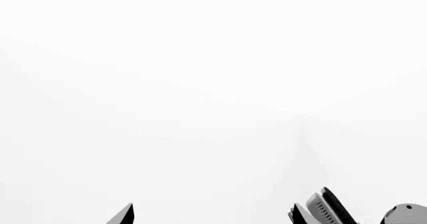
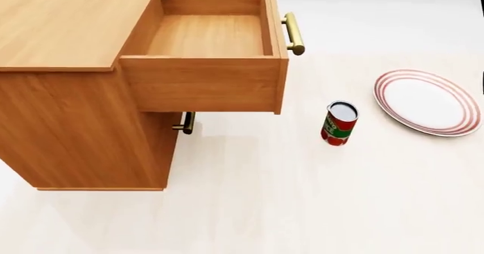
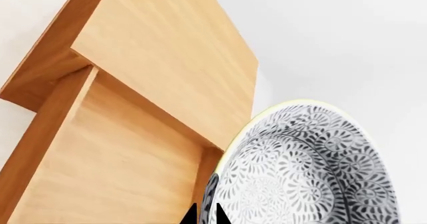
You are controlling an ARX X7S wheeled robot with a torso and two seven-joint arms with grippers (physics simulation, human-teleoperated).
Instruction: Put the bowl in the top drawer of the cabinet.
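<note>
In the right wrist view my right gripper is shut on the rim of the bowl. The bowl's speckled grey-white inside faces the camera. It hangs above the cabinet, beside the open top drawer. In the head view the cabinet stands at the left, and the top drawer is pulled out and empty, its brass handle to the right. Neither the bowl nor either gripper shows in the head view. My left gripper is open over bare white floor, holding nothing.
A red-labelled can stands on the floor right of the drawer front. A flat white plate with red rim rings lies further right. The lower drawer's small handle shows under the open drawer.
</note>
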